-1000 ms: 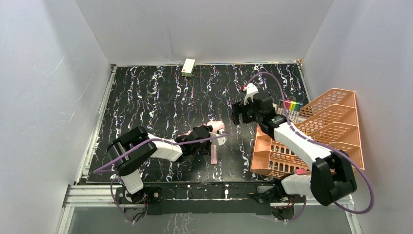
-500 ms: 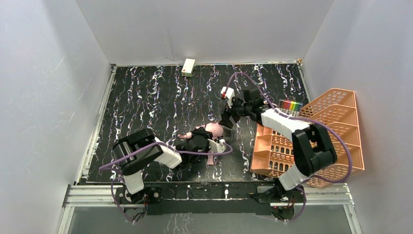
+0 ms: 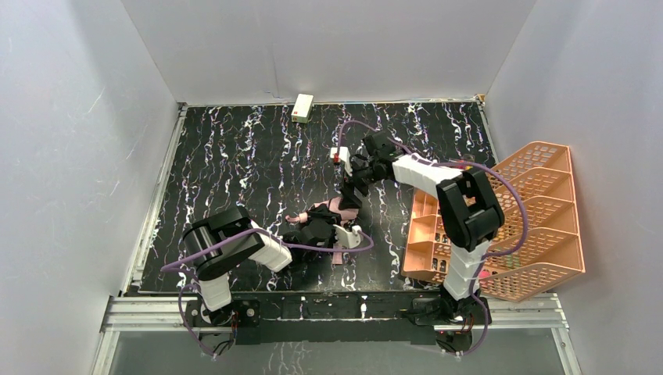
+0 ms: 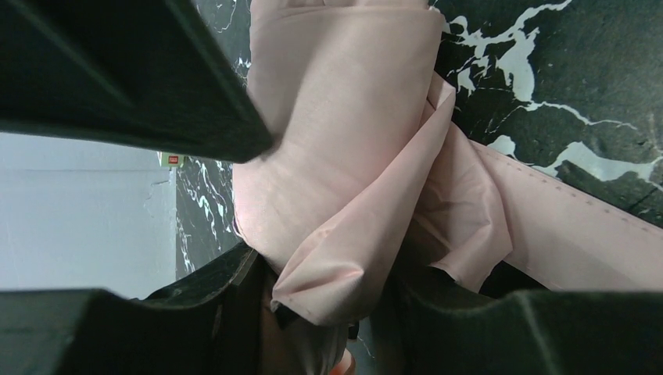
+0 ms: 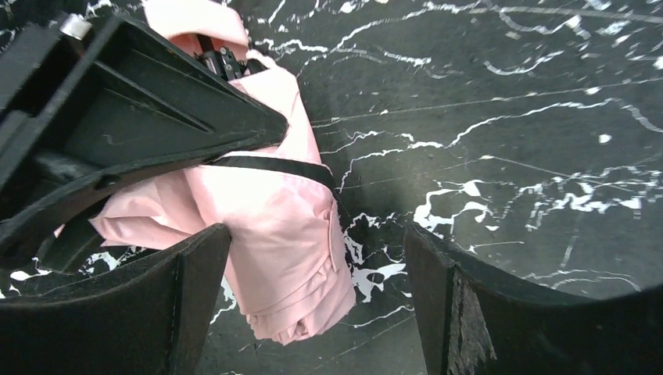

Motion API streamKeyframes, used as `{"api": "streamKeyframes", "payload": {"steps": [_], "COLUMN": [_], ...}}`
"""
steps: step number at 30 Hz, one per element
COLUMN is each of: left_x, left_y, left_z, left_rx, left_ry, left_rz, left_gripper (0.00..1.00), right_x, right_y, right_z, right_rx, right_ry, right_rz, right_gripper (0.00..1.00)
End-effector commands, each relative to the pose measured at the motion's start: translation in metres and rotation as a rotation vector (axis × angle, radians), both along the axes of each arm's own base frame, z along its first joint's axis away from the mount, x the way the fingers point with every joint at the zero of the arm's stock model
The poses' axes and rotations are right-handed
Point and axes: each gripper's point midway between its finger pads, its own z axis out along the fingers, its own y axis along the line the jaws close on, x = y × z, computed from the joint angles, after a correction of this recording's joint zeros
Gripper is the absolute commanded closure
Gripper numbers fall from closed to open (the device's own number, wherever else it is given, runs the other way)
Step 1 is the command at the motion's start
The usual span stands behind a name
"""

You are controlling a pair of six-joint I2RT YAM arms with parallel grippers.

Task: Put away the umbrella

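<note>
Umbrella (image 3: 335, 205) bunched on counter (image 3: 234, 156), gathering step — left fingers (image 4: 117, 70) pinch its fabric; right fingers (image 5: 500, 312), wide and empty, hover over it. Next: close on canopy.

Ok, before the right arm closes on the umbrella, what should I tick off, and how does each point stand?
1. Left gripper holds the umbrella: ok, pink fabric is pinched between its fingers.
2. Right gripper open: ok, jaws stand wide over the umbrella's far end.
3. Umbrella centred between the right fingers: not ok, it crowds one finger and the rest of the gap shows bare table.
4. Canopy wrapped tight: not ok, loose folds bulge in the left wrist view.
5. Strap fastened: not ok, it trails flat on the table.
6. Room in the orange rack: cannot tell.
</note>
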Motion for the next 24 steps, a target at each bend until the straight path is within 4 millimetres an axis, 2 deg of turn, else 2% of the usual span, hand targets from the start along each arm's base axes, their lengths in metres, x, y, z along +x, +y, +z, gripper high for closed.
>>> {"api": "streamKeyframes", "payload": {"steps": [1,6,9,15,19,22,24], "left_x": [-0.025,-0.025,-0.026,-0.024,-0.019,-0.016,-0.014], "left_y": [0.037,0.037,0.036,0.035,0.032,0.029,0.025], "left_z": [-0.056,-0.056,-0.056,-0.051,-0.042,-0.033,-0.023], "left_rx": [0.225,0.226,0.223,0.209,0.176,0.129,0.077], "left_ry": [0.135,0.133,0.132,0.123,0.105,0.097,0.092], "left_rz": [-0.012,-0.016,-0.016,-0.006,0.019,0.043,0.062], "left_gripper": [1.00,1.00,1.00,1.00,1.00,0.92,0.79], "right_x": [-0.010,-0.009,-0.010,-0.021,-0.025,-0.024,-0.026], "right_y": [-0.001,0.000,0.001,-0.009,-0.017,-0.021,-0.023], "right_z": [-0.013,-0.033,-0.046,-0.073,-0.083,-0.087,-0.089], "right_rx": [-0.077,-0.138,-0.172,-0.280,-0.331,-0.357,-0.370], "right_ry": [0.063,0.091,0.114,0.158,0.184,0.176,0.174], "right_rz": [0.066,0.050,0.045,0.049,0.041,0.015,0.006], "right_gripper": [0.11,0.17,0.24,0.36,0.46,0.54,0.57]}}
